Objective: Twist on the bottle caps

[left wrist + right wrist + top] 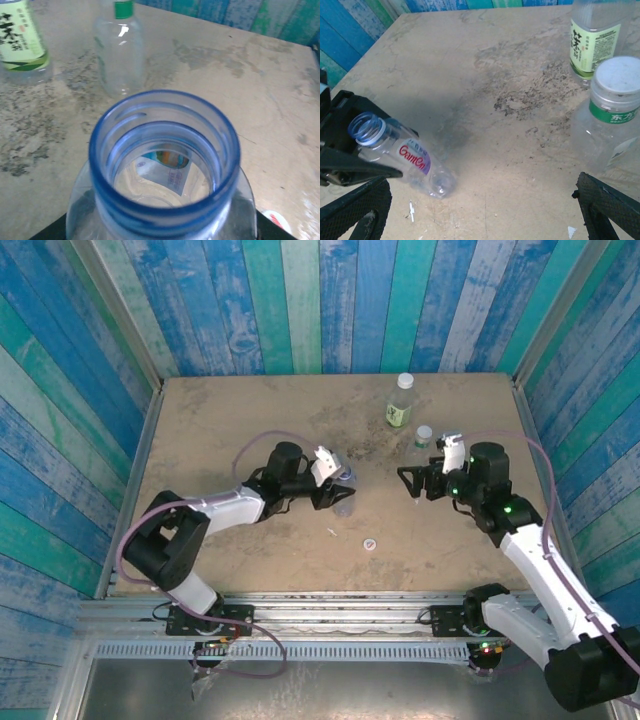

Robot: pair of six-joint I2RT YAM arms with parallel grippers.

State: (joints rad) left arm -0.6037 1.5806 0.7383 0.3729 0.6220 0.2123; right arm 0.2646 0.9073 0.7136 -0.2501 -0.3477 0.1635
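Observation:
My left gripper (335, 492) is shut on the blue-tinted bottle (345, 496), holding it tilted above the table. Its neck (165, 155) is open, with no cap on it. In the right wrist view the same bottle (402, 157) slants down to the right out of the left gripper's black jaws (342, 165). A white cap with a red-blue mark (371, 543) lies flat on the table nearer the front. My right gripper (410, 481) stands open and holds nothing, facing the bottle from the right; its fingers (355, 210) are wide apart.
At the back right stand the green-label bottle (400, 402) with a white cap and the clear bottle (423, 437) with a pale grey cap (618, 75). A small white scrap (333, 533) lies near the loose cap. Blue plank walls enclose the table.

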